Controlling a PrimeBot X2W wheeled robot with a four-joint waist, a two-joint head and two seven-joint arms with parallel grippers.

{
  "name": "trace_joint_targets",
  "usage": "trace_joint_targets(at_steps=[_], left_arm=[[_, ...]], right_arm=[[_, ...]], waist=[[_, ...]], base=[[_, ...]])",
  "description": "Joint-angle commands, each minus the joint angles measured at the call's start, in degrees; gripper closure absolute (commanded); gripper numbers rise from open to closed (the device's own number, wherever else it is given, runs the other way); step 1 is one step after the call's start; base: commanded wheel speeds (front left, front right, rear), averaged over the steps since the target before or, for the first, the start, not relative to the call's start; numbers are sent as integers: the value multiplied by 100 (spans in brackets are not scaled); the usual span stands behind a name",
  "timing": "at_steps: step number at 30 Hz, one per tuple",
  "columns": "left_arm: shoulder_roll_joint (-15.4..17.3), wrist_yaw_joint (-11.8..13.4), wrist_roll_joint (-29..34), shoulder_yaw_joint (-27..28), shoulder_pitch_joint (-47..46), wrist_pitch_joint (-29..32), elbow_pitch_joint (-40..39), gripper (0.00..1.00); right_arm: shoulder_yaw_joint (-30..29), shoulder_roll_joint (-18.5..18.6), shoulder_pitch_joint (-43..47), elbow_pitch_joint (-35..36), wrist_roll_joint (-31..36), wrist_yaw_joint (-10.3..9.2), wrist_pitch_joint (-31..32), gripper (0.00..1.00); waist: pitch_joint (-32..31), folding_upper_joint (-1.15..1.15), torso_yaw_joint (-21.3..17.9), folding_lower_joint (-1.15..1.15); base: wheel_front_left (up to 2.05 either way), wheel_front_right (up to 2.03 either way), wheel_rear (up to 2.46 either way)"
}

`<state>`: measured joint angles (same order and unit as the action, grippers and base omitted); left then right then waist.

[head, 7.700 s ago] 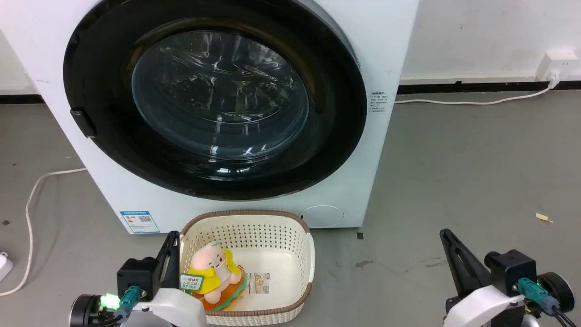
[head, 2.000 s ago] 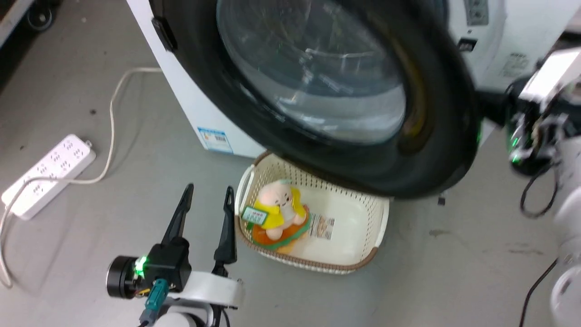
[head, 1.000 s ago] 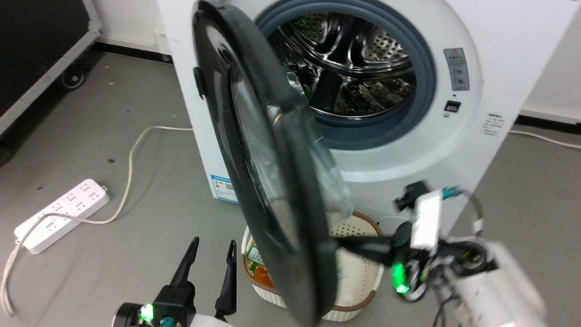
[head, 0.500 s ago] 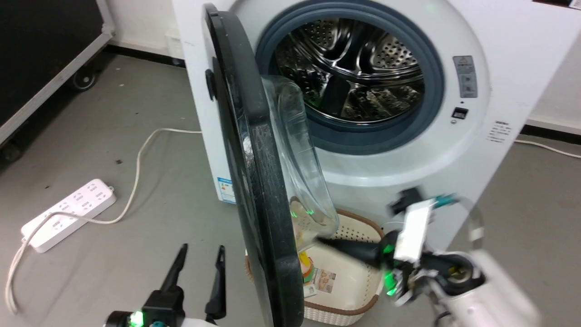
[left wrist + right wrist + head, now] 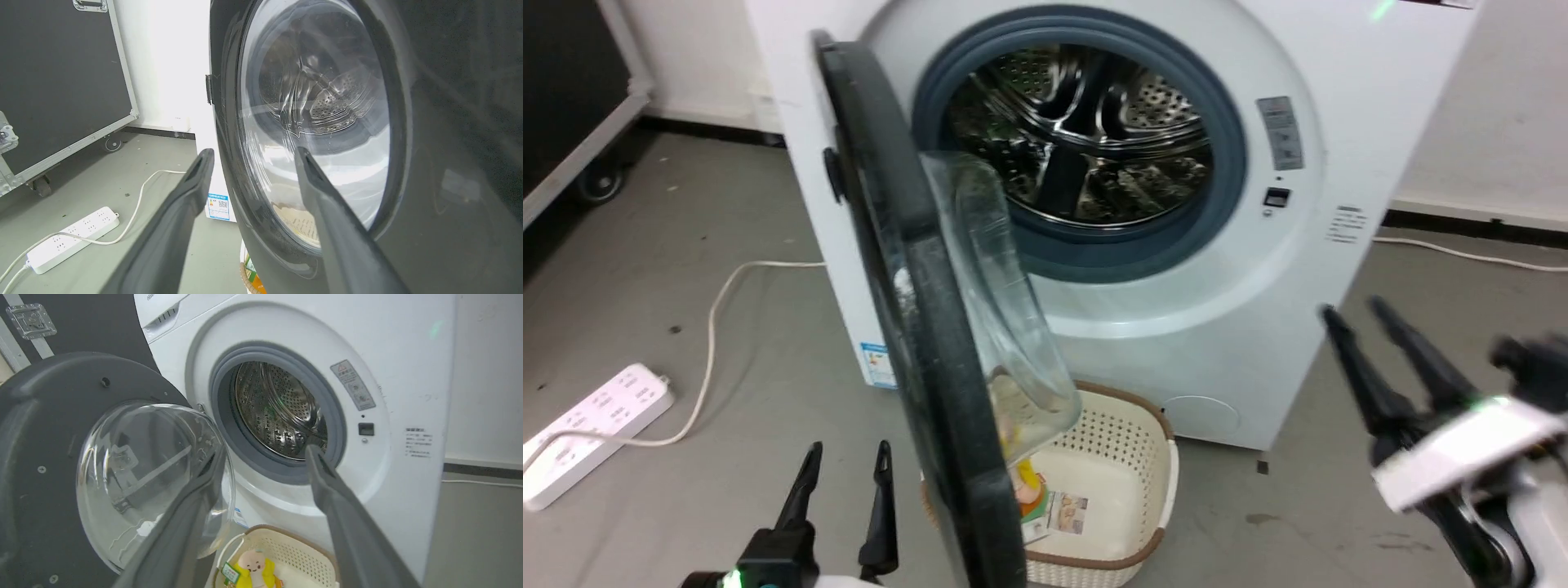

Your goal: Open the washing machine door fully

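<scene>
The left gripper (image 5: 848, 457) has its long dark fingers apart and empty, just beside the glossy black outer face of the round door (image 5: 907, 269). The right gripper (image 5: 1352, 314) has its fingers apart and empty, well clear of the door. The door stands swung out from the white washing machine (image 5: 1339, 122), edge-on to the head camera, with its clear glass bowl (image 5: 988, 294) bulging toward the perforated steel drum (image 5: 1086, 122).

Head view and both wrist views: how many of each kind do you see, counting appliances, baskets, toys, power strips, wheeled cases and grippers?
washing machine: 1
laundry basket: 1
plush toy: 1
power strip: 1
wheeled black case: 1
grippers: 2, the left gripper and the right gripper, both open
Total: 7
</scene>
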<state>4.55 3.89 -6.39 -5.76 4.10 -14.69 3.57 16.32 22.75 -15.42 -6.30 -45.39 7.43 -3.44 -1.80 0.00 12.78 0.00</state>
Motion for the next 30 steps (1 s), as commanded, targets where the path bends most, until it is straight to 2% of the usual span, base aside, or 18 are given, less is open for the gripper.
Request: trace_joint_targets(at_steps=[1, 3, 8, 11, 13, 18, 27, 28, 29, 30], left_arm=[[27, 3, -32, 39, 92, -30, -28, 0], [44, -28, -69, 90, 149, -30, -44, 0], [96, -107, -111, 188, 274, -30, -112, 0], [113, -182, -143, 229, 308, -30, -150, 0], [129, -300, -171, 208, 311, -30, -151, 0], [122, -524, -208, 212, 309, -30, -211, 0], [77, -703, -53, 208, 349, -30, -258, 0], [74, -710, -38, 222, 354, -30, -261, 70], [66, -712, -30, 250, 348, -30, -298, 100], [51, -716, -49, 286, 345, -30, -337, 100]], right_arm=[[-108, -1, 174, 27, 198, 6, -155, 0], [-531, -164, 497, 54, 934, 6, -542, 0], [-1603, -982, 1396, 492, 2436, 6, -913, 0], [-1951, -1444, 1878, 818, 3153, 6, -1000, 0], [-2022, -1618, 2164, 955, 3569, 6, -1047, 0], [-2221, -1919, 2660, 1004, 3907, 6, -1128, 0], [-2333, -1984, 2878, 709, 3714, 6, -1153, 0], [-2326, -1985, 2873, 715, 3688, 6, -1153, 0], [-2320, -1985, 2863, 722, 3671, 6, -1154, 0], [-2318, -1985, 2846, 732, 3652, 6, -1154, 0]], waist=[[-21, 0, -88, 0], [-30, 0, -178, 0], [-20, 0, -349, 0], [4, 0, -407, 0], [24, 0, -424, 0], [55, 0, -451, 0], [80, 0, -460, 0], [77, 0, -458, 0], [75, 0, -456, 0], [72, 0, -451, 0]], base=[[0, 0, 0], [0, 0, 0], [0, 0, 0], [0, 0, 0], [0, 0, 0], [0, 0, 0], [0, 0, 0], [0, 0, 0], [0, 0, 0], [0, 0, 0]])
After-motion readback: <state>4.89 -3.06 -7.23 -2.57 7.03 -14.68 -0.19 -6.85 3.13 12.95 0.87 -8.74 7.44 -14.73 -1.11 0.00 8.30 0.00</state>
